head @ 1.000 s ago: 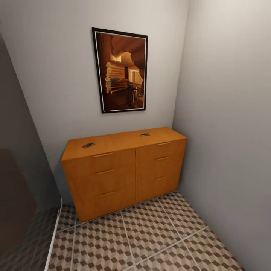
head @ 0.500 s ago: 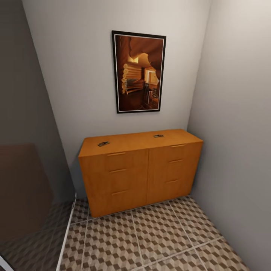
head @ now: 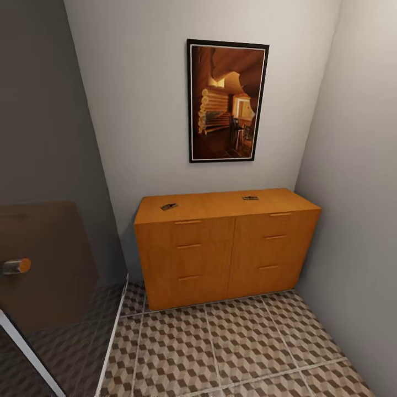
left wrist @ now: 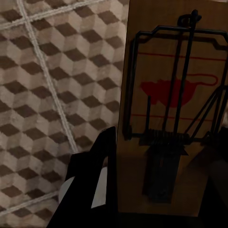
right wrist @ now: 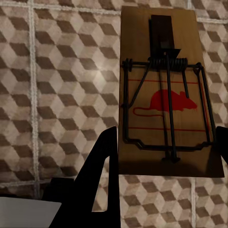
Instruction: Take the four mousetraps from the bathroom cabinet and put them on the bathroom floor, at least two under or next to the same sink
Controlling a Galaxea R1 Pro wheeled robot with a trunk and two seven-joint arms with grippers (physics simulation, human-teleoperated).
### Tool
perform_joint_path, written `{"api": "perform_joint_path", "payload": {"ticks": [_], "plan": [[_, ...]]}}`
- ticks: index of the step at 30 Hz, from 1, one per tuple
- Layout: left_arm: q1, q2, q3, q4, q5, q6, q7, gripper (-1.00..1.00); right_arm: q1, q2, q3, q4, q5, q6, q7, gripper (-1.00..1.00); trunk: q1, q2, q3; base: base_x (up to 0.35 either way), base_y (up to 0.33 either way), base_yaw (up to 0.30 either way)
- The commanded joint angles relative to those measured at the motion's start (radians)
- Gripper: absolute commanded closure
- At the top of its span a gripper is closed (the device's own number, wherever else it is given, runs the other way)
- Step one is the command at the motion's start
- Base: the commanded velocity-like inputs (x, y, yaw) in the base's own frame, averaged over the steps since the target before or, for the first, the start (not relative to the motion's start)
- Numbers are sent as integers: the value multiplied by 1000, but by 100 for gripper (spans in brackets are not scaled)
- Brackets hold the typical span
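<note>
The cabinet [head: 227,248] is seen at the centre of the head view, set against the back wall under a framed picture [head: 227,100], its right end close to the side wall at the right of the frame. A strip of bathroom floor [head: 220,353] lies open in front of it across the lower half of the frame. At the left, a dark translucent panel [head: 49,259] with a round knob [head: 16,266] closes off that side, and a pale edge runs down the floor beside it.

Two mousetraps rest on the cabinet top, well apart: the left mousetrap [head: 169,207] near the front left corner and the right mousetrap [head: 250,198] toward the back right.

In the left wrist view, a third mousetrap [left wrist: 173,109] is held between the jaws of the left gripper [left wrist: 156,190], one dark finger [left wrist: 97,185] pressed along its side edge, with tiled floor behind it.

In the right wrist view, a fourth mousetrap [right wrist: 166,95] is gripped by the right gripper [right wrist: 161,166], its wire spring and red mouse print facing the camera, one finger [right wrist: 97,171] against its edge and the floor tiles beyond.
</note>
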Motion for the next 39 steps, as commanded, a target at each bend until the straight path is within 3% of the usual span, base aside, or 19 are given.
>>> {"api": "perform_joint_path", "payload": {"ticks": [1, 39], "plan": [[-2, 0, -8, -3, 7, -7, 5, 100, 0, 0, 9, 0, -11, -3, 0, 100, 0, -1, -2, -106, 0, 193], [-2, -1, -8, -7, 7, -7, 5, 100, 0, 0, 10, 0, -12, -3, 1, 100, 0, -1, -50, -263, 0, 185]]}}
